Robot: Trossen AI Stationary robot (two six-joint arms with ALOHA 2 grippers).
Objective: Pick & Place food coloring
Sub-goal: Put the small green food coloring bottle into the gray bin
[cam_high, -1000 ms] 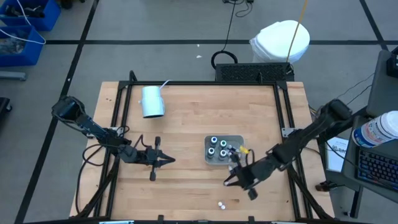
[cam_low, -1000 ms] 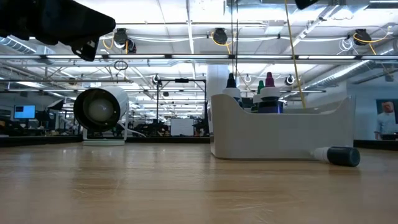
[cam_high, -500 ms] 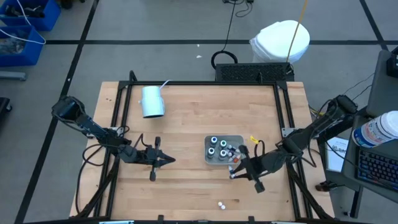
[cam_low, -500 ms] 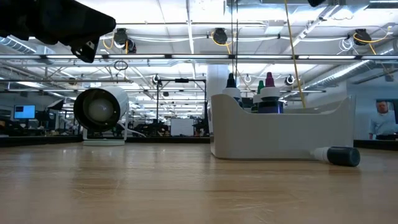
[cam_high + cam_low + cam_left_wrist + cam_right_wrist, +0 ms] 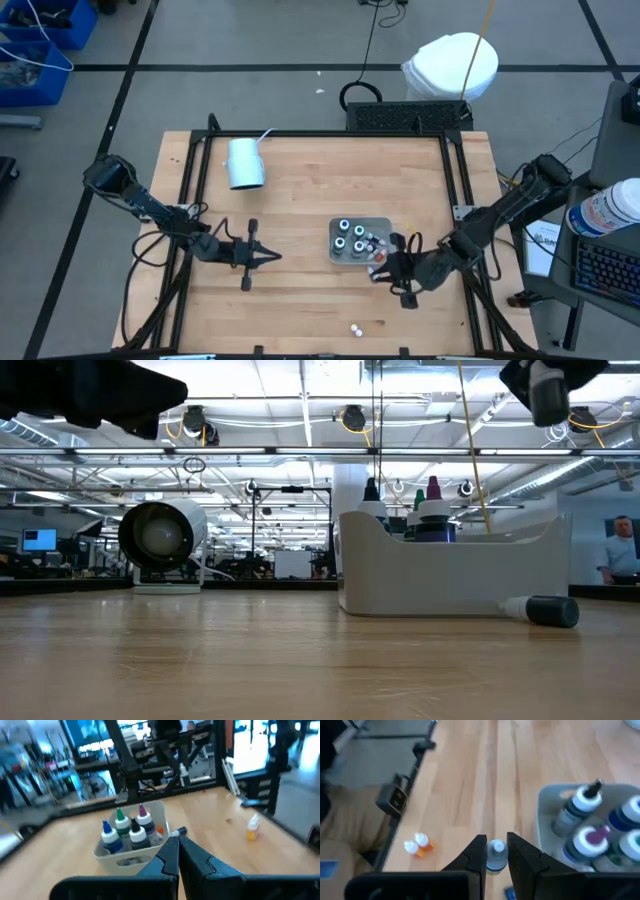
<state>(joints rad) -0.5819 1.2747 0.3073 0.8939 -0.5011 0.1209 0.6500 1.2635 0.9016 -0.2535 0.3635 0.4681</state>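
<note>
The food coloring is a set of small bottles. Several stand in the grey tray [image 5: 360, 241], also seen as tray [image 5: 555, 800] and tray [image 5: 450, 572]. One dark bottle [image 5: 545, 610] lies on the table against the tray's wall. Two orange white-capped bottles [image 5: 417, 845] lie near the table's near edge, seen as bottles [image 5: 355, 327]. My right gripper [image 5: 387, 268] is at the tray's near right corner, raised, shut on a white-capped bottle [image 5: 496, 854]. My left gripper [image 5: 262, 257] waits shut, left of the tray. My right gripper pinches one small white-capped bottle between its two fingers [image 5: 479, 856], which sit on opposite sides of the bottle just below its cap [image 5: 496, 846]. It comes from above, slanting down. The bottle is lifted clear of the table, beside the tray.
A pale blue lamp stands on its base near the table's far left corner. Black rails [image 5: 190, 200] run along the table's sides. Bare wood lies between the tray and the left gripper.
My right gripper has moved from nearer the table's near edge toward the tray's near right corner and turned somewhat. It now shows at the top right of the low view. The tray, the lying bottle and the two orange bottles have stayed put.
</note>
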